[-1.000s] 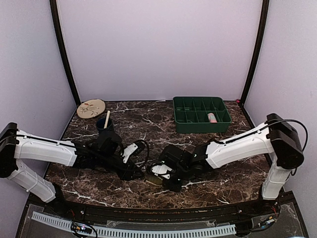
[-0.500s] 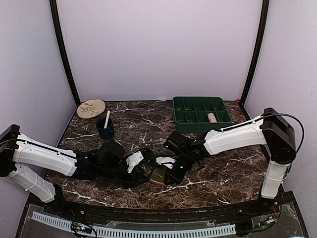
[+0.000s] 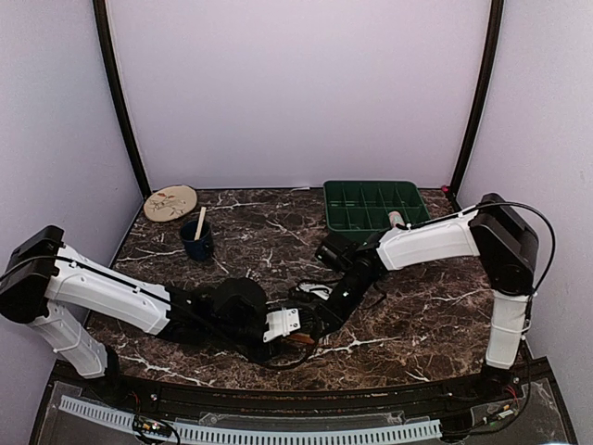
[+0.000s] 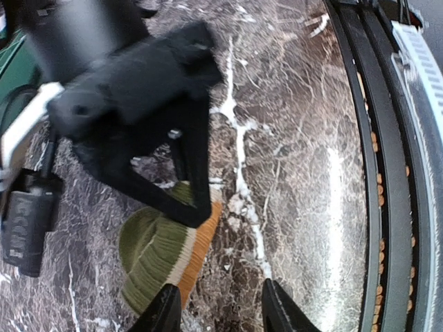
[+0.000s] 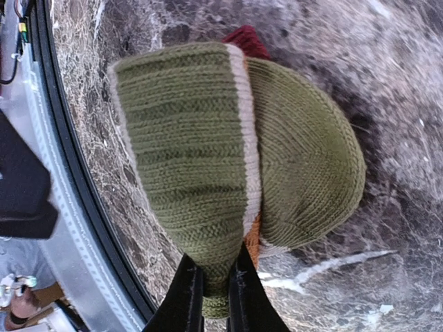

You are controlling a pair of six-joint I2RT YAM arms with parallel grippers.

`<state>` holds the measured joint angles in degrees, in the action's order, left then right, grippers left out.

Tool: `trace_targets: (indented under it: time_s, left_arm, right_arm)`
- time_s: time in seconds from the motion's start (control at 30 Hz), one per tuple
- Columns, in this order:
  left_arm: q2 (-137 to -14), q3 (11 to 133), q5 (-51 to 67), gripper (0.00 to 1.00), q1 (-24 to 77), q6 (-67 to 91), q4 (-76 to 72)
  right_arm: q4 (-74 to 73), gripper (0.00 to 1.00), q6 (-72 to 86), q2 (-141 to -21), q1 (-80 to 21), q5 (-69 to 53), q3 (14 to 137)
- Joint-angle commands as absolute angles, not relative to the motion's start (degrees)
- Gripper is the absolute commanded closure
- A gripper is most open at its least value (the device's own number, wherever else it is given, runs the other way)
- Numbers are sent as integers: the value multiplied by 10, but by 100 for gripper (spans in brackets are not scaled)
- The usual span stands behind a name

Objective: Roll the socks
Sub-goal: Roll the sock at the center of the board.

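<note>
An olive-green knitted sock (image 5: 242, 152) with cream, orange and red stripes lies folded on the dark marble table (image 3: 417, 315) near the front edge. My right gripper (image 5: 214, 294) is shut on the sock's folded cuff edge. In the left wrist view the same sock (image 4: 156, 256) lies under the right gripper's black fingers (image 4: 190, 173). My left gripper (image 4: 220, 311) is open just beside the sock, its left fingertip (image 4: 166, 310) close to the orange stripe and bare marble between its fingers. From above both grippers meet at the front centre, left gripper (image 3: 298, 330), right gripper (image 3: 320, 311). A pink sock (image 3: 397, 220) sits in the green tray (image 3: 347, 209).
A dark blue cup (image 3: 196, 241) with a wooden stick stands at the back left. Near it in the corner lies a round beige patterned plate (image 3: 171, 202). The table's black front rail (image 4: 387, 173) runs close beside the sock.
My left arm has swung right along the front edge to the sock and its jaws have widened a little. The right arm has drawn in and shifted left, still holding the sock.
</note>
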<state>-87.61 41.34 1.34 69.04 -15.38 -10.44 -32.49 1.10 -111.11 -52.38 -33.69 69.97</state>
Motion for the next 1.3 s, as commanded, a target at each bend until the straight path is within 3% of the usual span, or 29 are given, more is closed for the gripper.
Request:
trace_targets:
  time_s: [0.0, 1.27]
  left_arm:
    - [-898, 437, -7, 57, 700, -224, -86]
    - [-1004, 469, -129, 57, 708, -381, -118]
  right_arm:
    - [-364, 100, 2, -1133, -505, -376, 721]
    - [-439, 100, -32, -1196, -484, -448, 811]
